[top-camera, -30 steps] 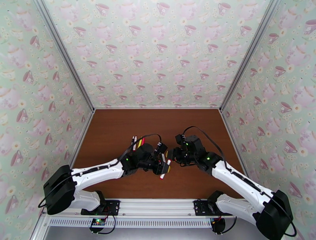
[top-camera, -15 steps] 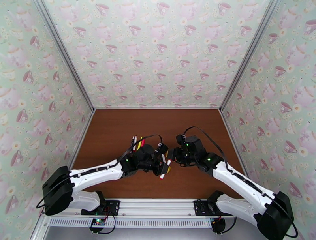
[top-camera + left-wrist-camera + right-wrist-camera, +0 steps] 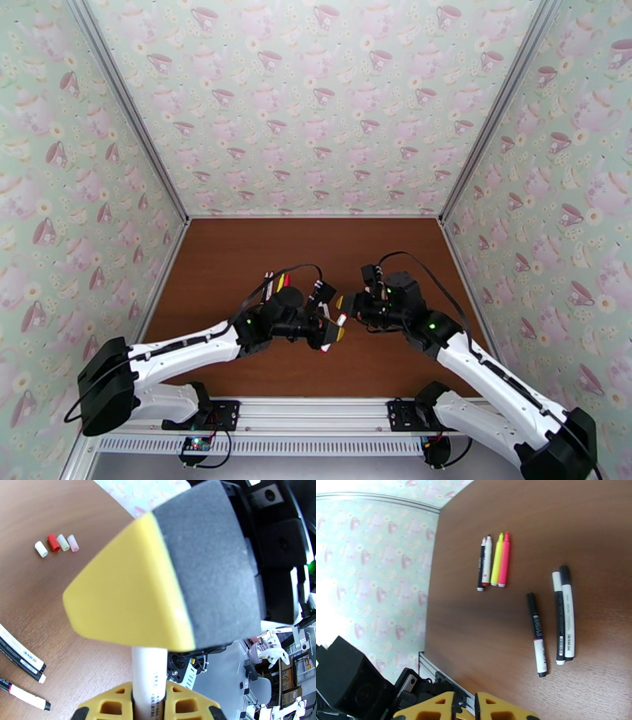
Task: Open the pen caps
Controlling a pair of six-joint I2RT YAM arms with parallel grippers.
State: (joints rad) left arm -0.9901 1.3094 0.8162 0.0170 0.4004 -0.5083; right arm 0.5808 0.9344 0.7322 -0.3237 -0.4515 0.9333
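Where both arms (image 3: 197, 347) meet over the brown desk (image 3: 237, 260), left jaws grip a white pen (image 3: 149, 669); right jaws closed just beside, contents unclear. Other pens (image 3: 537, 638) lie loose on desk. Four caps (image 3: 57, 545) sit in a row.

The left pincer (image 3: 149, 703) clamps a white pen (image 3: 148, 665) (four loose caps (image 3: 63, 542) lie beyond on the table (image 3: 79, 661)).

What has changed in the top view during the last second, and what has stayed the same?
The right arm swung a little rightward, its wrist drawing away from the left arm, which sank slightly toward the near left. The left gripper is shut on a white pen; the right gripper, shut, covers its far end. Nothing was let go. The loose pens stayed put.
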